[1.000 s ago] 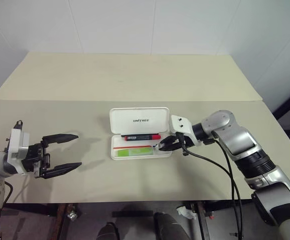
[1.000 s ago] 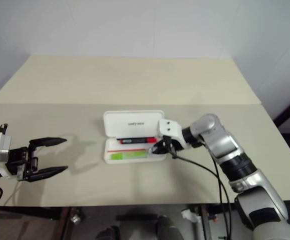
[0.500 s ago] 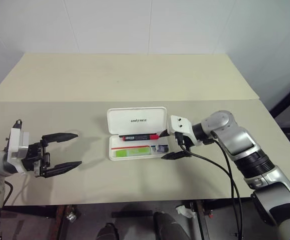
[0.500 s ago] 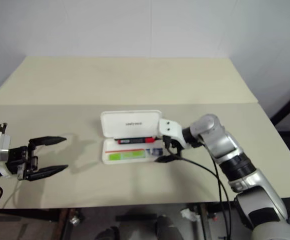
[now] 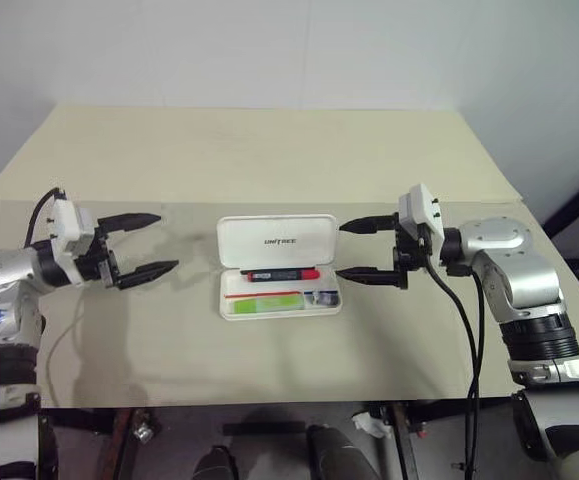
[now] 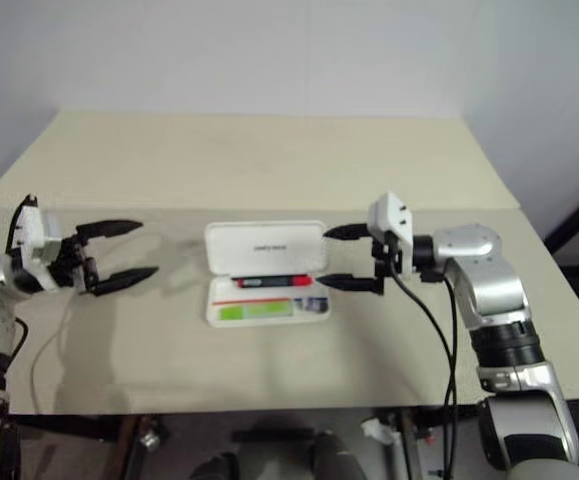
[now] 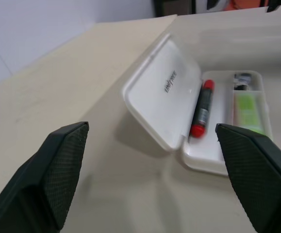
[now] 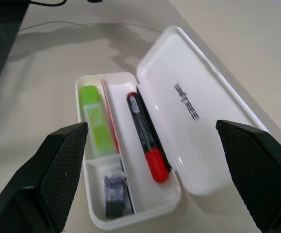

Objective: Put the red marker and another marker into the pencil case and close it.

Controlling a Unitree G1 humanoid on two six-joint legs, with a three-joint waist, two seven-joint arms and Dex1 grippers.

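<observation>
The white pencil case point(image 5: 277, 242) lies open at the middle of the table, lid tipped back. The red marker point(image 5: 281, 274) rests in its rear compartment, red cap toward the right. The light-green highlighter point(image 5: 267, 299) lies in the front compartment, and shows with the red marker point(image 8: 145, 131) in the right wrist view. My left gripper point(image 5: 167, 241) hovers open left of the case, pointing at it, holding nothing. On the other side my right gripper point(image 5: 340, 250) is open and empty, its fingertips just off the case's right end.
A small dark item point(image 5: 319, 297) sits in the case's front right compartment. The beige table has a seam point(image 5: 119, 201) across it behind the case. A black cable point(image 5: 469, 330) hangs from my right arm over the table's near edge.
My right gripper opened, lifted out of the case's right end and drew back to the right. My left gripper moved forward and up toward the case's left side.
</observation>
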